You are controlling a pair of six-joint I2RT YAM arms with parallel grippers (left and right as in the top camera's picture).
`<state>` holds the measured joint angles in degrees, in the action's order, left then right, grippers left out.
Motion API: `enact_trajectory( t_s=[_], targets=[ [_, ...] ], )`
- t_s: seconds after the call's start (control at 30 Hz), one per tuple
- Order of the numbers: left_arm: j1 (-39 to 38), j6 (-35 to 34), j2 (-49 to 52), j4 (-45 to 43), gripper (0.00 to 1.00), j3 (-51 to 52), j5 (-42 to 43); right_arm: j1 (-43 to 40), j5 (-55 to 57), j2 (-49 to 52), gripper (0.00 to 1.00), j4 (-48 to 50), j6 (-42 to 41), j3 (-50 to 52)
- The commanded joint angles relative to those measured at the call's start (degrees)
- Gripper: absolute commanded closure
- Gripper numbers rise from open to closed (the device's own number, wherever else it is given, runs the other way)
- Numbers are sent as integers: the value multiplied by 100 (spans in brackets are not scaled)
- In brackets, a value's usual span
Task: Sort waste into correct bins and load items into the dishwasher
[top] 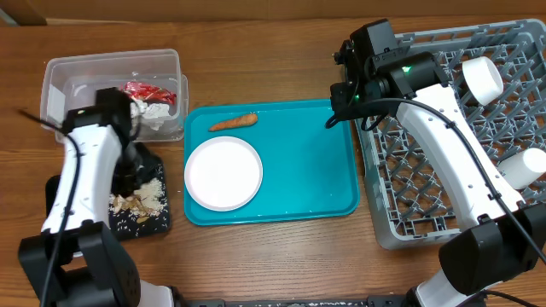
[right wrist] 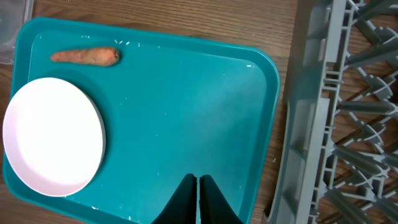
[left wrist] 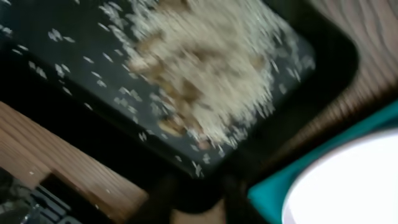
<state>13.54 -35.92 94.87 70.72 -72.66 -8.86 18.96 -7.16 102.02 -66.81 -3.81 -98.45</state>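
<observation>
A black tray (top: 162, 223) at the left holds pale rice scraps (top: 141, 198). My left gripper (top: 141, 162) hovers over its far end. In the blurred left wrist view its dark fingers (left wrist: 199, 199) stand apart at the rim of the black tray (left wrist: 50, 68), near the rice (left wrist: 205, 68). The clear tub (top: 111, 64) holds a red wrapper (top: 147, 91) and white tissue (top: 158, 115). A white plate (top: 223, 173) and an orange carrot stick (top: 234, 123) lie on the teal tray (top: 299, 170). My right gripper (top: 331, 122) is shut and empty above the teal tray (right wrist: 186, 112), right of the plate (right wrist: 53, 137) and carrot (right wrist: 85, 56).
The grey dish rack (top: 444, 196) stands at the right, with a white cup (top: 479, 77) at its back and another white item (top: 525, 166) at its right side. Its rim (right wrist: 311, 124) runs close beside the teal tray. The table is wood.
</observation>
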Motion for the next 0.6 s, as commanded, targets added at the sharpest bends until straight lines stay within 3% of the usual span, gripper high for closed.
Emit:
enact_trajectory(
  t_s=[0.0,0.33,0.57],
  targets=[
    [459,-361,-48,-184,96,24,-332,15,-63,0,94,2,66,-17],
    [1615,-697,-48,-973,96,238,-310,15,-63,0,94,4,66,-17],
    [1897,-931,-48,-2194,96,1040,-254,15,-63,0,94,2,66,-17]
  ],
)
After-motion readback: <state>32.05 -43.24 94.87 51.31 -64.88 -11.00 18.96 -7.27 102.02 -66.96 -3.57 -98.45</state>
